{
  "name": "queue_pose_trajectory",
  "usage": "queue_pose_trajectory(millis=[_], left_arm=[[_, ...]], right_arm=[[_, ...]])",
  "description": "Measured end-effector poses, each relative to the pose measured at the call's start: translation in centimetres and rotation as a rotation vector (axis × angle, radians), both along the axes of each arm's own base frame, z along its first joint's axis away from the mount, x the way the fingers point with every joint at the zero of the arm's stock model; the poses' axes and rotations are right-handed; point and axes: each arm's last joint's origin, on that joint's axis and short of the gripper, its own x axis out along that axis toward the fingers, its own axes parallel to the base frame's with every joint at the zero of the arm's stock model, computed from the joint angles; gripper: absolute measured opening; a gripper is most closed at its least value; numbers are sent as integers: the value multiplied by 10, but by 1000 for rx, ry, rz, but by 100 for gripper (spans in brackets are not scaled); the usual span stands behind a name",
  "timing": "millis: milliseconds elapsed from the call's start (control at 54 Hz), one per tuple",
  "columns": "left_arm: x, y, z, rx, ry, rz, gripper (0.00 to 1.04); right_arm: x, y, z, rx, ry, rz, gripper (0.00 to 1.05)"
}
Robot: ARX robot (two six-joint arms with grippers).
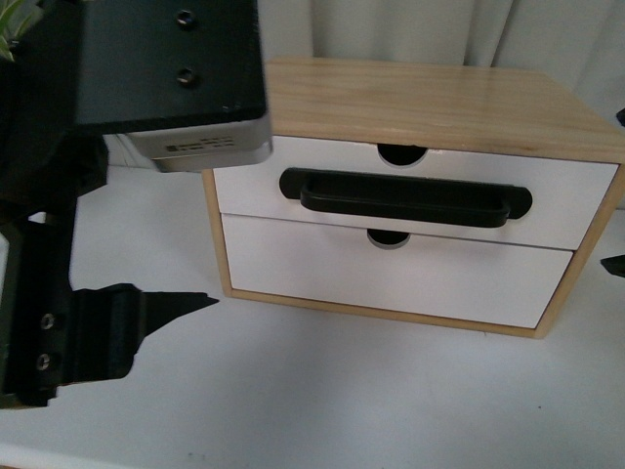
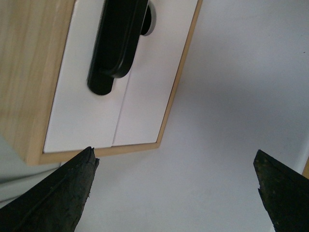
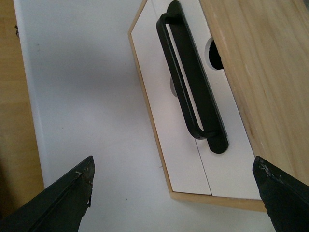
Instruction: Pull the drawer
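Note:
The drawer [image 1: 562, 200] is the upper of two in a light wooden cabinet [image 1: 430, 98], white-fronted, with a long black bar handle [image 1: 405, 195] and a half-round notch [image 1: 400, 153] in its rim. It sits in the cabinet, its front about level with the one below. My left gripper [image 2: 175, 157] is open over the white table, just off the cabinet's left front corner, with the handle's end [image 2: 113, 53] ahead of it. My right gripper [image 3: 174, 164] is open and empty near the right front corner, facing the handle [image 3: 193, 87]. Neither gripper touches the drawer.
Under the drawer is a plain white drawer front [image 1: 391, 278] with no handle and its own notch [image 1: 389, 237]. The cabinet stands on a white table [image 1: 342, 391]. My left arm [image 1: 146, 68] fills the left of the front view. A curtain [image 1: 439, 29] hangs behind.

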Motion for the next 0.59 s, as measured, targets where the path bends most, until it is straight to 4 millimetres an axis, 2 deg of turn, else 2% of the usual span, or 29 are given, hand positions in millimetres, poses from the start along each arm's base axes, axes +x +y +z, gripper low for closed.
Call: queue_pose_trajectory(millis=[296, 593], left_arm=[[24, -29, 0, 10, 21, -73, 99], [48, -47, -5, 33, 64, -103, 99]], right_arm=[[24, 7, -15, -42, 14, 52, 96], [44, 12, -30, -102, 21, 86, 96]])
